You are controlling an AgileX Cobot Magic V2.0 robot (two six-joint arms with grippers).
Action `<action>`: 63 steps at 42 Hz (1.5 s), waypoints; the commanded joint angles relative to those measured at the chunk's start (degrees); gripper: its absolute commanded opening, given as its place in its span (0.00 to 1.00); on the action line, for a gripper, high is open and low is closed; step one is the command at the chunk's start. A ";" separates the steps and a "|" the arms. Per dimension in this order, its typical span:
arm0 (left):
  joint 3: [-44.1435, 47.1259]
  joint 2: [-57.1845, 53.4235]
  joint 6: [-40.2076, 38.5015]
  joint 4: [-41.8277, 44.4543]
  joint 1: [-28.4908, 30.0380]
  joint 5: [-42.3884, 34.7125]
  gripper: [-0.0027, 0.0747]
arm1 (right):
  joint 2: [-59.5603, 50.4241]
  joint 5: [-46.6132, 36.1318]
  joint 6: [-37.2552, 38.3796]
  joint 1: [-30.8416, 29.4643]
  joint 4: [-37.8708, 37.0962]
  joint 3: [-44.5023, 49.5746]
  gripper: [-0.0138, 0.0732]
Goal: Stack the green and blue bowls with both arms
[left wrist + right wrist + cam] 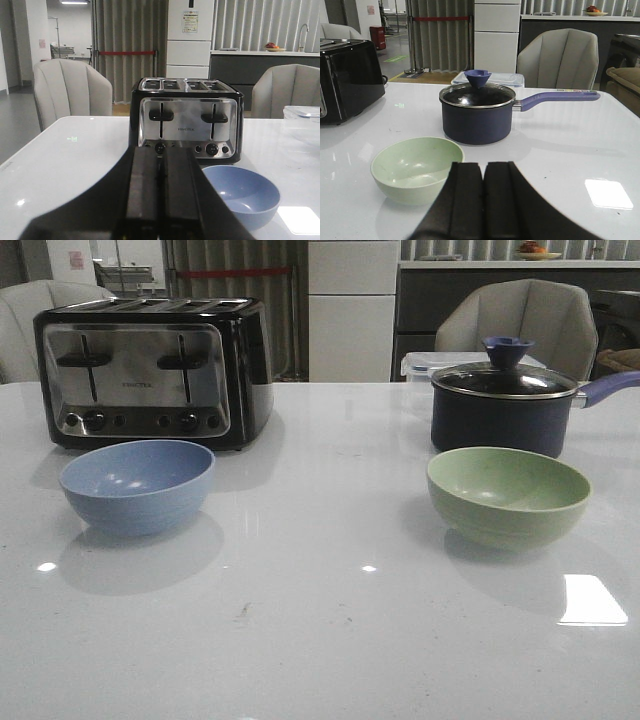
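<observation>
The dusty blue bowl [137, 486] sits upright on the white table at the left, just in front of the toaster. The pale green bowl [508, 494] sits upright at the right, in front of the saucepan. Neither arm shows in the front view. In the left wrist view my left gripper [162, 152] is shut and empty, held above the table short of the blue bowl [243, 195]. In the right wrist view my right gripper [483, 167] is shut and empty, beside the near rim of the green bowl [415, 169].
A black and chrome toaster [150, 370] stands at the back left. A dark navy lidded saucepan [505, 400] with a purple handle stands at the back right, a clear plastic box [425, 364] behind it. Chairs stand beyond the table's far edge.
</observation>
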 commanded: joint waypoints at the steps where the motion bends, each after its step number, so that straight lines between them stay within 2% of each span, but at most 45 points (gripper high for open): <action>1: 0.23 -1.12 -0.32 0.04 -0.21 -4.76 0.15 | -1.05 -5.20 -0.63 -0.48 -0.08 -0.17 0.22; 28: 0.23 -1.12 -0.32 0.04 -0.21 -4.76 0.15 | -1.05 -5.20 -0.63 -0.48 -0.08 -0.17 0.22; 37: -1.52 -1.12 0.00 0.64 -0.21 -8.20 0.15 | -1.05 -7.56 -0.63 -0.34 -0.09 -1.69 0.22; 49: -17.97 0.53 -0.32 0.99 -0.21 -3.50 0.15 | 1.66 -0.35 -0.63 -0.34 -0.21 -20.01 0.22; 57: -32.10 8.33 0.00 1.32 -0.21 8.86 0.15 | 10.38 9.16 -0.63 -0.34 -0.21 -33.65 0.22; 63: -37.80 15.39 0.00 0.99 -0.21 17.44 0.15 | 17.76 15.96 -0.63 -0.34 -0.21 -39.55 0.22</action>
